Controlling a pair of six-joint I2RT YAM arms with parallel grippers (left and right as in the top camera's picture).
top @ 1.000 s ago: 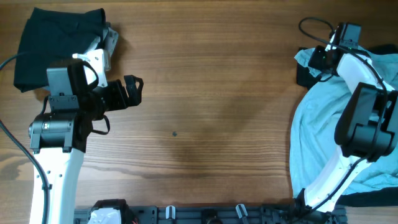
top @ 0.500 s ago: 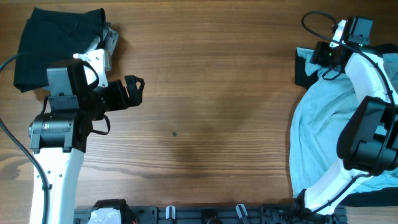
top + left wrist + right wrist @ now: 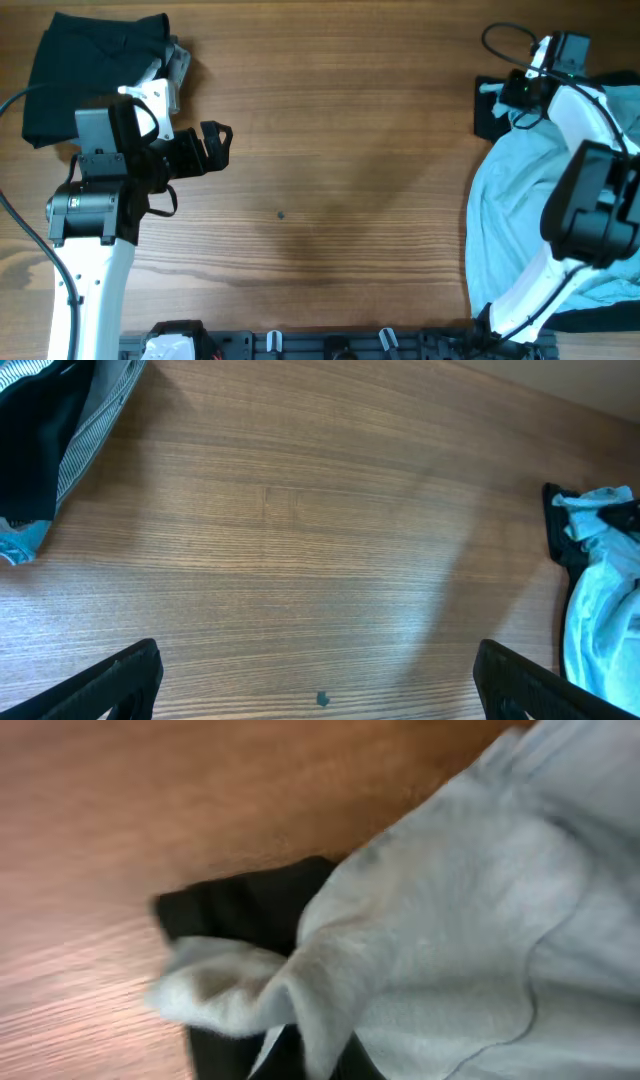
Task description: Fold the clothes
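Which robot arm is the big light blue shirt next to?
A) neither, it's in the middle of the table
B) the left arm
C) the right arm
C: the pale blue T-shirt lies heaped at the table's edge, right under the right arm.

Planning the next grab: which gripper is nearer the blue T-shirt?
Right. The right gripper is at a corner of the blue T-shirt; the left gripper hangs across the table.

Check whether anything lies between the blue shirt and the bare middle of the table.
Nothing visible does. The pale sky-blue cloth T-shirt lies heaped at the right edge of the brown wooden table, whose middle holds only a tiny dark speck. A black cloth lies under the shirt's far corner, off that path.
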